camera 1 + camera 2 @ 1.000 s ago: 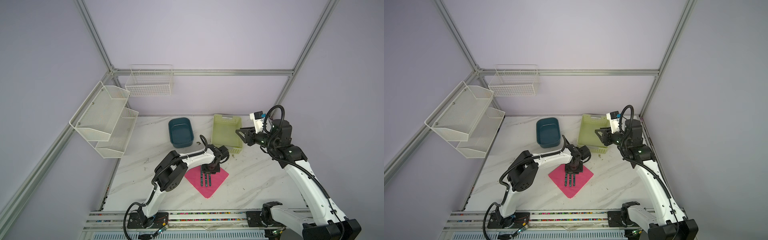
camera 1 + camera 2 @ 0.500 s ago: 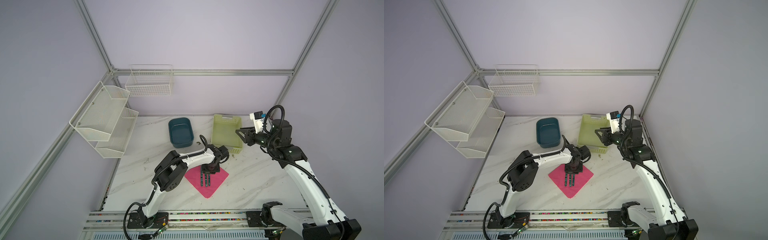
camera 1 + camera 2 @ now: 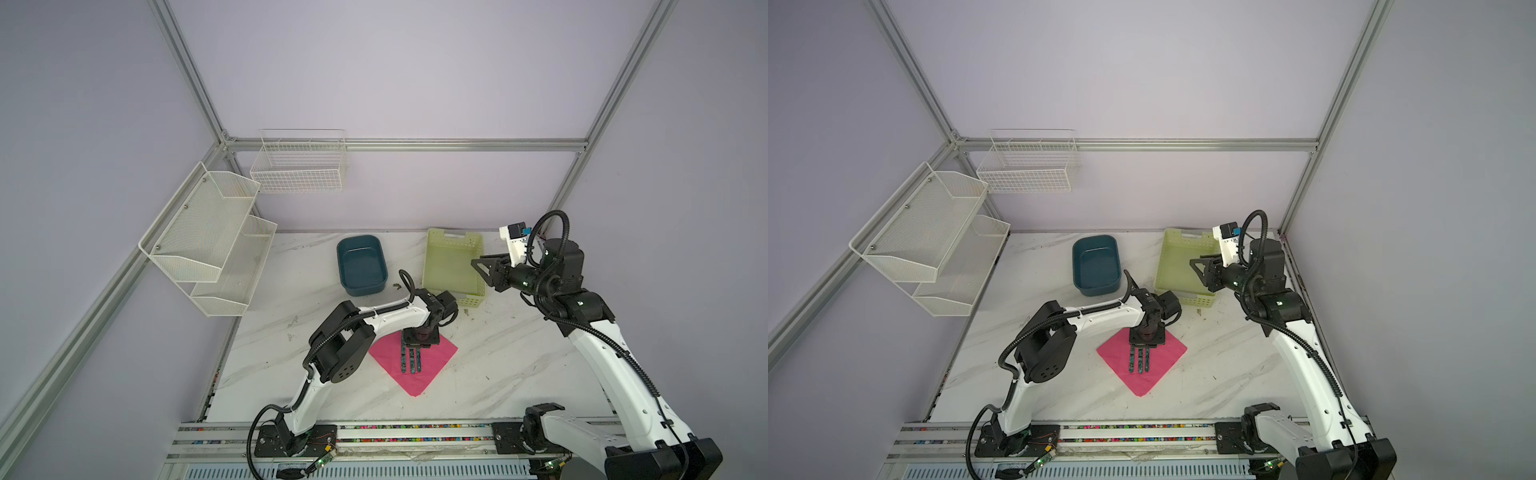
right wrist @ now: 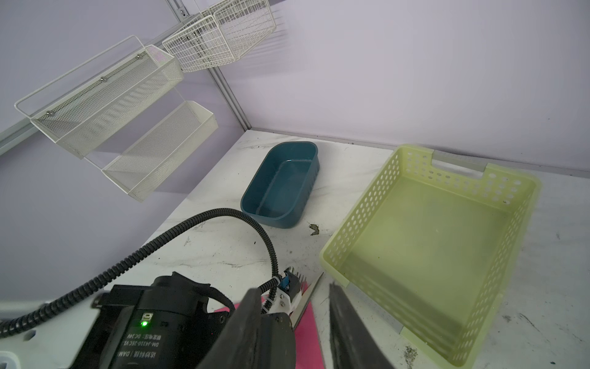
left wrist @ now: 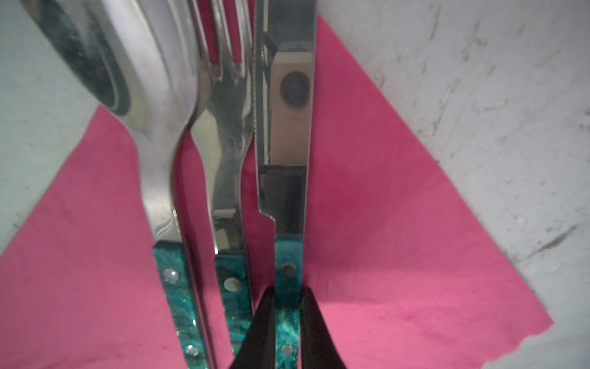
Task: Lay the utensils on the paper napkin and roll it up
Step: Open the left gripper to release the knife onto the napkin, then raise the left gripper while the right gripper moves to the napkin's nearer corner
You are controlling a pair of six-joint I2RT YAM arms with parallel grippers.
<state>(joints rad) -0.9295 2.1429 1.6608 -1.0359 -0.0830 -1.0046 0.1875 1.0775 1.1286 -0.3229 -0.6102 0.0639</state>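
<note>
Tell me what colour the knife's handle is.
Marbled teal-green with silver rivets; the knife's handle shows best in the left wrist view, between the fingers of the left gripper.

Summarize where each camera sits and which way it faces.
Top views: high above the front rail, looking down at the table; left arm and right arm both in frame.
Left wrist: low over the napkin, looking along spoon, fork, knife; left end effector tips grip the knife handle.
Right wrist: raised at the right, facing teal tub, green basket, wall shelf; open right end effector, left arm's wrist.
Shared: both wrist views catch the napkin.
</note>
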